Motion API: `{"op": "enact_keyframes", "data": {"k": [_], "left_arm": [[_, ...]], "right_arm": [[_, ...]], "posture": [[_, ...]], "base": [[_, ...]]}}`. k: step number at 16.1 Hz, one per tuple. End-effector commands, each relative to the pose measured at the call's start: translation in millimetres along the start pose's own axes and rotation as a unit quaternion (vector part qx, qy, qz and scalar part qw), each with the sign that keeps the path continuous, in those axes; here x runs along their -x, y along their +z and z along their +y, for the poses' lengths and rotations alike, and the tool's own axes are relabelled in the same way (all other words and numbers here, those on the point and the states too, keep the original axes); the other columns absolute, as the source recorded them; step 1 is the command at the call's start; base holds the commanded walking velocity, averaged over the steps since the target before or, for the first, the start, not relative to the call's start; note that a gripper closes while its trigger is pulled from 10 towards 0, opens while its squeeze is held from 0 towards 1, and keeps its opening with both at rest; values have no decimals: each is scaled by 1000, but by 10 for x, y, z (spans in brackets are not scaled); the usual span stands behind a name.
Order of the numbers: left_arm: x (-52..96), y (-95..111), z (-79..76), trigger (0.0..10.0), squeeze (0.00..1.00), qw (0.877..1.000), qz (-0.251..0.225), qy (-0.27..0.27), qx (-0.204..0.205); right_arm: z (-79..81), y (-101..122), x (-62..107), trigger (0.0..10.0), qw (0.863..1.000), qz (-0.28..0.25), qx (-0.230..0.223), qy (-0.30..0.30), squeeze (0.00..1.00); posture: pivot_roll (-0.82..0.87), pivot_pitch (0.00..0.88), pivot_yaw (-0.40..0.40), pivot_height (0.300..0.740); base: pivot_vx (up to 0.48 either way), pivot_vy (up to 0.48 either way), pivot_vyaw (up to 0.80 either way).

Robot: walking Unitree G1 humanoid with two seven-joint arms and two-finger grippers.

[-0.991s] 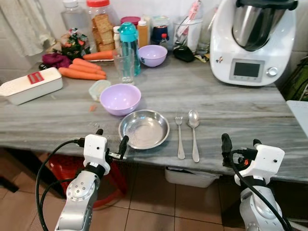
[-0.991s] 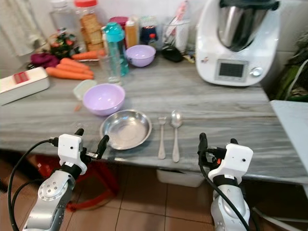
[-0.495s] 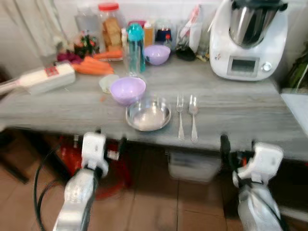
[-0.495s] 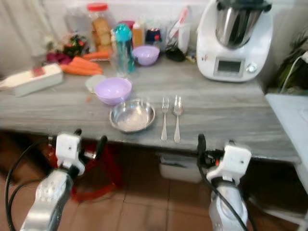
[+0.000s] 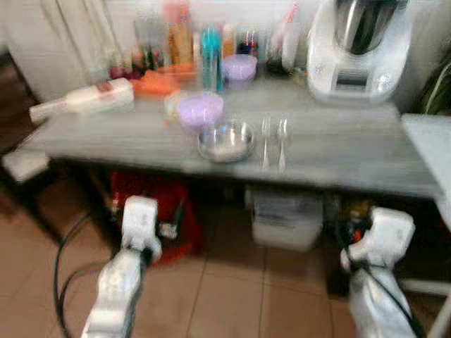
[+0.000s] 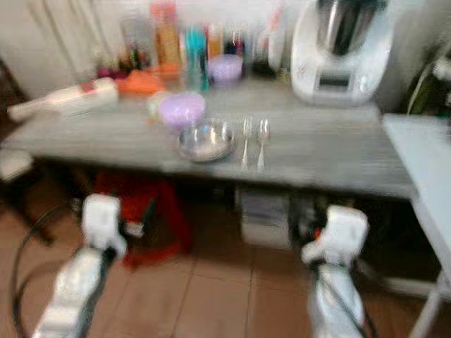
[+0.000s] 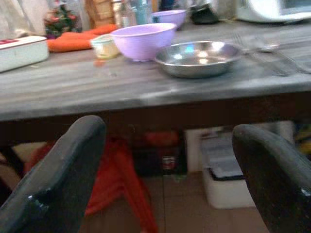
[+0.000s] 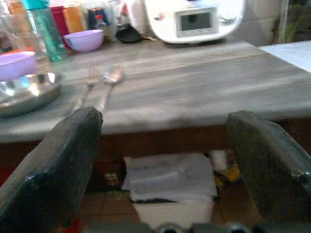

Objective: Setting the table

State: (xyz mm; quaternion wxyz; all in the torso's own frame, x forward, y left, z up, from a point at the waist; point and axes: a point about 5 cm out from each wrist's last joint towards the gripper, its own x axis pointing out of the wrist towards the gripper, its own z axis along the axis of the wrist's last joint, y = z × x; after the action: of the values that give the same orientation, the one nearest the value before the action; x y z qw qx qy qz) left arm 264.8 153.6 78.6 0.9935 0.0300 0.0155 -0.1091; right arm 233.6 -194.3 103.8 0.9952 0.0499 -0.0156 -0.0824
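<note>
A steel plate (image 5: 225, 141) lies near the front edge of the grey table (image 5: 141, 141). A fork (image 5: 266, 138) and a spoon (image 5: 282, 138) lie just to its right, and a purple bowl (image 5: 199, 110) stands behind it on the left. The head views are blurred. My left gripper (image 5: 151, 222) and right gripper (image 5: 350, 220) hang just above table-top height, well short of the table. In the left wrist view the fingers (image 7: 63, 179) stand wide open and empty, facing the plate (image 7: 199, 58). The right gripper (image 8: 165, 121) is open too, facing the fork (image 8: 90, 83) and spoon (image 8: 110, 80).
A white kitchen machine (image 5: 359, 49) stands at the table's back right. Bottles, jars, carrots (image 5: 156, 83), a second purple bowl (image 5: 240, 67) and a white box (image 5: 84, 98) fill the back and left. A red stool (image 5: 151, 211) and a white bin (image 5: 285, 218) sit under the table.
The whole picture has pulled back and blurred, so the camera has moved away from the table. Both grippers now hang further from its edge, still open and empty.
</note>
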Motion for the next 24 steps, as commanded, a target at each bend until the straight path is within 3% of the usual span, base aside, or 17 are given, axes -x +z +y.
{"op": "enact_keyframes", "data": {"k": [1, 11, 17, 24], "left_arm": [[-6, 39, 47, 10000, 0, 1000, -5, 5, -10], [-8, 65, 35, 10000, 0, 1000, -16, -9, -11], [-30, 120, -56, 10000, 0, 998, -34, -46, -6], [-50, 139, -102, 10000, 0, 997, -40, -63, 4]], "right_arm": [[32, -5, -11, 10000, 1000, 0, -8, 5, 0], [-29, -189, 169, 10000, 999, 32, -2, 6, 0], [13, -152, 101, 10000, 1000, 23, -1, 14, 0], [16, -146, 77, 10000, 1000, 19, -2, 11, 0]], "posture": [[-7, 0, 27, 740], [-6, 0, 30, 740], [-6, 0, 20, 740], [-11, 0, 26, 740]], "base": [[-296, 0, 0], [-237, 0, 0], [0, 0, 0], [0, -364, 0]]}}
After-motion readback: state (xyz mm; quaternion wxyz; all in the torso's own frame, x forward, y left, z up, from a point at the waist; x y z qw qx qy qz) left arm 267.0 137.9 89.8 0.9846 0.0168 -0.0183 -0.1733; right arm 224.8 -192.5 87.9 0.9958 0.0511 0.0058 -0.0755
